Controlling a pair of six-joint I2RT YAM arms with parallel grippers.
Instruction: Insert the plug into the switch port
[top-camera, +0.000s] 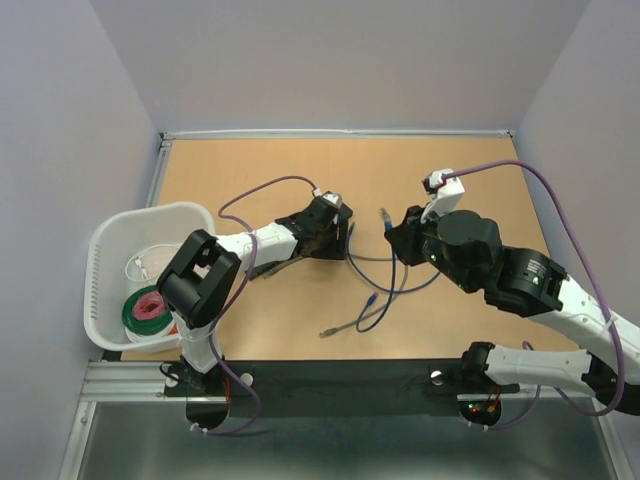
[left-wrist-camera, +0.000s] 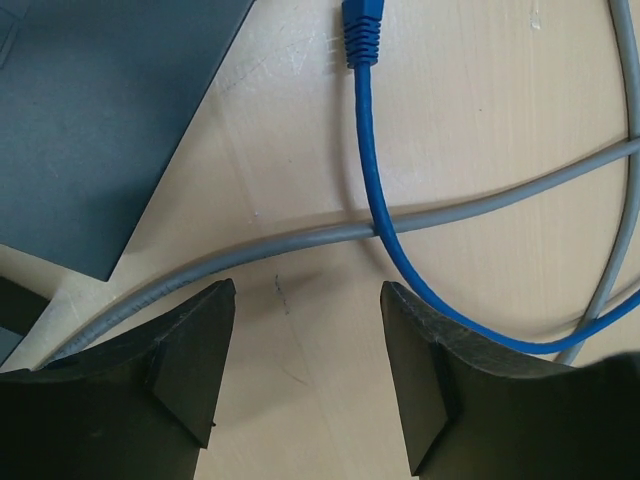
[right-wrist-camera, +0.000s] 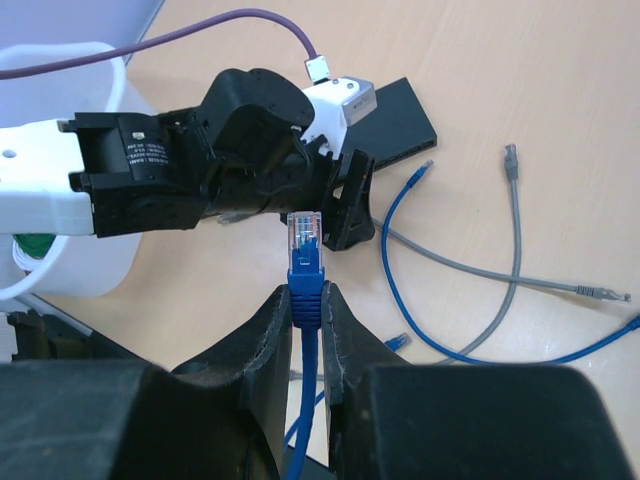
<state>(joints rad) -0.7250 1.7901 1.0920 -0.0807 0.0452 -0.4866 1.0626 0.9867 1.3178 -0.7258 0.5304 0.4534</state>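
Pinching the blue plug (right-wrist-camera: 304, 232) above the walled wooden table (top-camera: 270, 160), the right claw (right-wrist-camera: 307, 300) faces the wide-spread left claw (left-wrist-camera: 308, 305).

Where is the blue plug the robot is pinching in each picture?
Top external: the blue plug sits mid-table, at the right gripper's tip.
Left wrist: not in it; the loose plug there is another.
Right wrist: centre, upright in that gripper.
Shared landmark: the open left gripper.

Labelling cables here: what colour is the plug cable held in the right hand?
Blue plug cable, clear connector tip; best seen in the right wrist view.
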